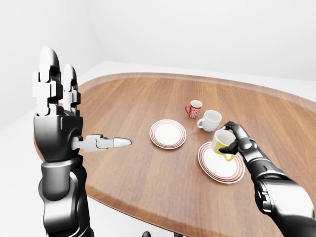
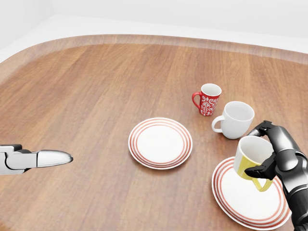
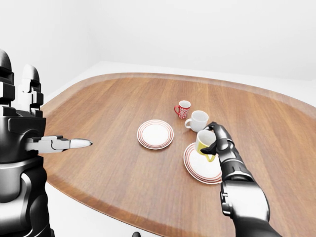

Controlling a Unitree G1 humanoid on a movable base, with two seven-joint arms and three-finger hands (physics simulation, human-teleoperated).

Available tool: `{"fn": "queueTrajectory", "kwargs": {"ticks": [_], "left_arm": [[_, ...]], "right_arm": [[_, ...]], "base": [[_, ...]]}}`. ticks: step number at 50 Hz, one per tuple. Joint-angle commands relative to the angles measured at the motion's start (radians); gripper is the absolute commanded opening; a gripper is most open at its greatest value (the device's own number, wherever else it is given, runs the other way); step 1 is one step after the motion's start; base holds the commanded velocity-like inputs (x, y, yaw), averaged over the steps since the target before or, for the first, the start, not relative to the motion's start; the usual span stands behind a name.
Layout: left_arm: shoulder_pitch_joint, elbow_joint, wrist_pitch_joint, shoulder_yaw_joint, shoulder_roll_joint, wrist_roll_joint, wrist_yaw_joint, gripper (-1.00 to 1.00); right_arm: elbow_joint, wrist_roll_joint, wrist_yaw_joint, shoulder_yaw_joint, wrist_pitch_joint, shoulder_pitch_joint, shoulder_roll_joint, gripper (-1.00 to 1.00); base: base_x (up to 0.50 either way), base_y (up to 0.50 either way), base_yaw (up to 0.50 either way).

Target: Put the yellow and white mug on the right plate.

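Gripping the yellow and white mug (image 2: 251, 157), the right hand (image 2: 275, 155) holds it above the right plate (image 2: 250, 197).

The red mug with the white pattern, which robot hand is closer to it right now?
Right. The right robot hand holds the yellow and white mug over the right plate, just below-right of the red mug in the head view. The left robot hand is raised far off at the table's left edge.
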Motion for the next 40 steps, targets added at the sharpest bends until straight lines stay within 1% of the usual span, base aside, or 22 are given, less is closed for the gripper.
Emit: {"fn": "queueTrajectory", "kwargs": {"ticks": [1, 18, 40], "left_arm": [[0.001, 0.000, 0.000, -0.002, -0.001, 0.002, -0.001, 1.00], [0.005, 0.000, 0.000, -0.005, -0.003, 0.009, -0.006, 1.00], [0.013, 0.009, 0.000, -0.011, -0.008, 0.015, -0.010, 1.00]], "right_arm": [[0.011, -0.039, -0.027, -0.011, 0.000, 0.014, 0.005, -1.00], [0.025, -0.036, -0.064, -0.020, 0.000, 0.032, 0.032, -1.00], [0.032, -0.050, -0.109, -0.027, 0.000, 0.046, 0.044, -1.00]], "base": [[0.00, 0.00, 0.00], [0.00, 0.00, 0.00], [0.00, 0.00, 0.00]]}}
